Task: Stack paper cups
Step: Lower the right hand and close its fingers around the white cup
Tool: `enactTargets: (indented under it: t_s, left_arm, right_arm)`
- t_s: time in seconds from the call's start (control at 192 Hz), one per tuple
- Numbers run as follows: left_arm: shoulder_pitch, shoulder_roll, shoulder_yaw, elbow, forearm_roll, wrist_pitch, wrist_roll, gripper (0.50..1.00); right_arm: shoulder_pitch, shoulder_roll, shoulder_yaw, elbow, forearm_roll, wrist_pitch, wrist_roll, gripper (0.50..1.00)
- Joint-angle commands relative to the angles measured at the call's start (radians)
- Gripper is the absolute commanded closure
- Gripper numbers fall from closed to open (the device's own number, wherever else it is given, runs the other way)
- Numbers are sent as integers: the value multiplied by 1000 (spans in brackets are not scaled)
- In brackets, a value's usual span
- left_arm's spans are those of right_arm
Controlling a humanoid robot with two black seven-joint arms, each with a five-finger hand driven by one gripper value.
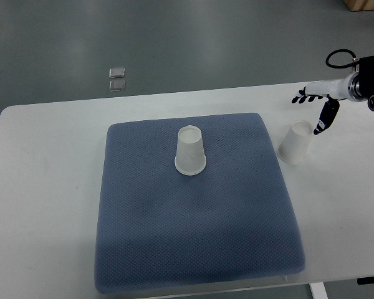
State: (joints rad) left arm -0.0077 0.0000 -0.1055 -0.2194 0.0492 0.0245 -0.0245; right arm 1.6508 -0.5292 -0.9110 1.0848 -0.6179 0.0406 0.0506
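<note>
One white paper cup [191,151] stands upside down on the blue mat [193,237], near its far middle. A second white paper cup [295,143] stands upside down on the white table, just off the mat's right edge. My right hand [316,107] hovers just above and to the right of that cup, its black fingers spread and holding nothing. The thumb points down close to the cup's top without touching it. My left arm does not show.
The white table [43,187] carries the mat. Two small clear plastic pieces [116,79] lie on the grey floor beyond the table's far edge. A brown box corner [364,5] shows at the top right.
</note>
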Motion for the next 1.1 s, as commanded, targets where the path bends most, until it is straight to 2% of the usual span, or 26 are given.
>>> enactTargets:
  t_s: [0.0, 0.759, 1.097]
  left_arm:
    - [0, 0, 0, 0, 0, 0, 0, 500]
    - [0, 0, 1, 0, 0, 0, 0, 500]
    - [2, 0, 1, 0, 0, 0, 0, 500]
  right_arm:
    - [-23, 12, 0, -13, 3, -10, 0, 587]
    - [-152, 97, 35, -144, 6, -38, 0, 589]
    - [-169, 117, 40, -163, 6, -39, 0, 597]
